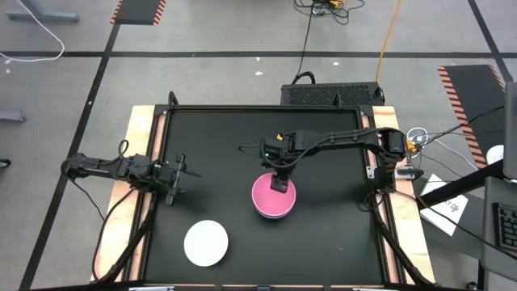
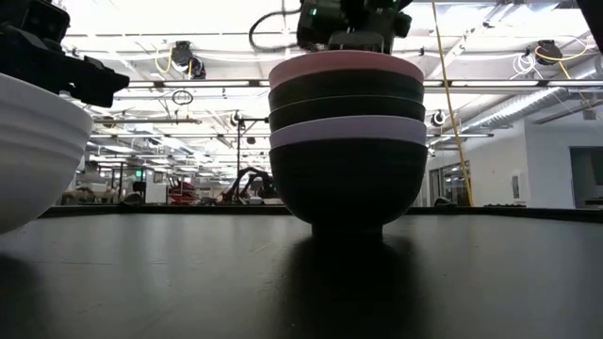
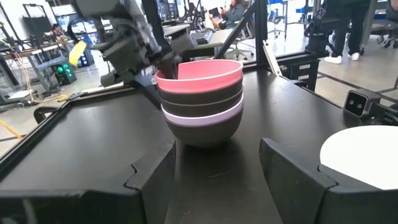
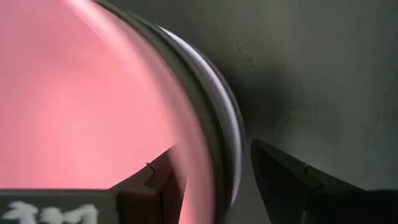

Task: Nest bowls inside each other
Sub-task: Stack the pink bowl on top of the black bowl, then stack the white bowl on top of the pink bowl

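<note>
Five bowls stand nested in a stack [image 1: 275, 202] at mid-table: pink [image 2: 344, 66] on top, then two black, a lavender one [image 2: 344, 132], and a black one [image 2: 344, 179] resting on the table. The white bowl [image 1: 206, 242] stands alone near the near edge, left of the stack. My right gripper [image 1: 279, 184] is open above the stack's far rim, pointing down. In the right wrist view one finger [image 4: 155, 183] is inside the pink bowl [image 4: 74, 93] and the other [image 4: 292, 186] outside the rims. My left gripper [image 1: 178, 178] waits open at the left edge. My right gripper straddles the far rim [image 4: 199, 168] of the stack from above, one finger inside the pink bowl and one outside. A gap shows between the outer finger and the lavender rim [image 4: 233, 143]. I cannot tell whether the inner finger touches the pink wall.
The table [image 1: 339, 234] is a black mat with a raised frame and wooden borders. Open mat lies right of the stack and along the far side. People and benches show in the room behind, off the table.
</note>
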